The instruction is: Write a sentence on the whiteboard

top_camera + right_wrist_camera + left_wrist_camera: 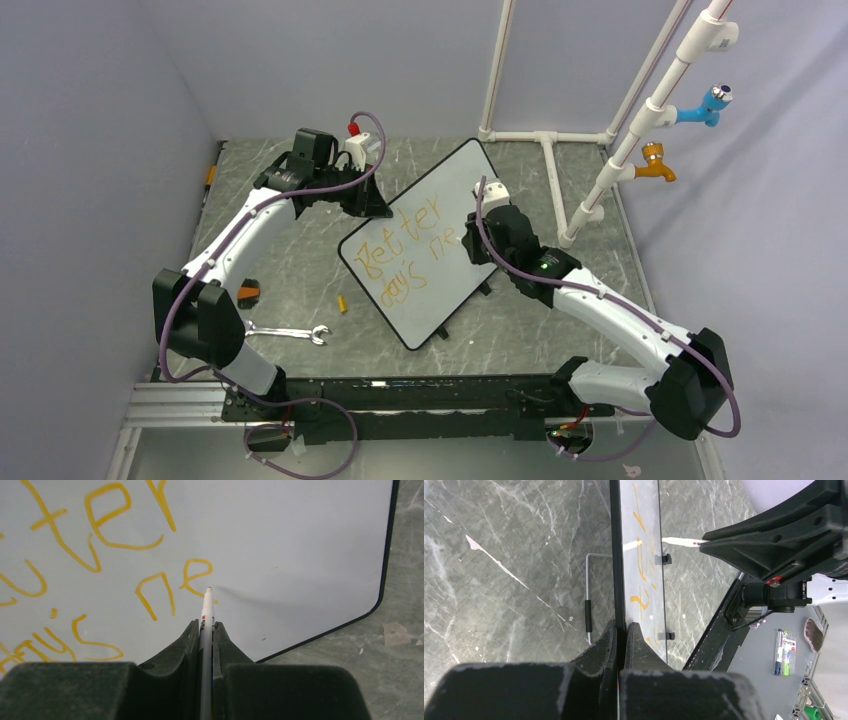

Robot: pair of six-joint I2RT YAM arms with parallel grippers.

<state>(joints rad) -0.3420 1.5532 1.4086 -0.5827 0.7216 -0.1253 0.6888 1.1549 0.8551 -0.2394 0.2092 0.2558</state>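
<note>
The whiteboard [466, 176] stands tilted on the table, black-framed. My left gripper [383, 208] is shut on its upper left edge; in the left wrist view the jaws [620, 630] pinch the black frame, with the board [639, 525] seen edge-on. The sentence [410, 255], in orange, reads "Better" above "days ne". My right gripper [476, 247] is shut on a white marker [206, 615]. The marker's tip is held just off the board, just right of the "e" of "ne" [175, 585]. The marker also shows in the left wrist view [679, 542].
A silver wrench [290, 332] and a small orange cap [342, 304] lie left of the board. A wire stand leg [588, 605] shows behind the board. A white pipe frame [560, 190] with blue [708, 105] and orange [655, 165] taps stands back right.
</note>
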